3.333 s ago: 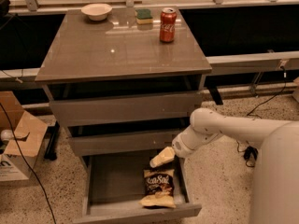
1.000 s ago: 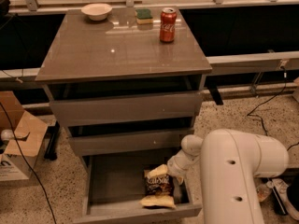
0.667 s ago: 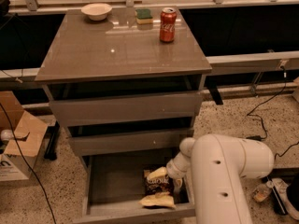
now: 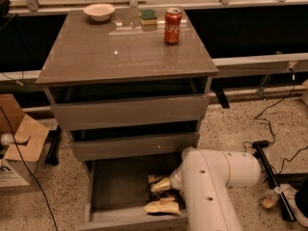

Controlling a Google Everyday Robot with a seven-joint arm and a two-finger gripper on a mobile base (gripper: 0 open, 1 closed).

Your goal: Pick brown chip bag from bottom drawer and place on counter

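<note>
Gripper at chip bag, front-to-back

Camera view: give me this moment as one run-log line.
phase: pick | gripper: down in open bottom drawer, at brown chip bag | bag: lying in drawer | counter: bag not yet placed

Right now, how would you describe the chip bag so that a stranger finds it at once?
Find the bottom drawer, lowest of three, pulled open. The brown chip bag lies at its right side, under the gripper. It is the only thing in that drawer: crinkly, dark middle, pale yellow ends.
</note>
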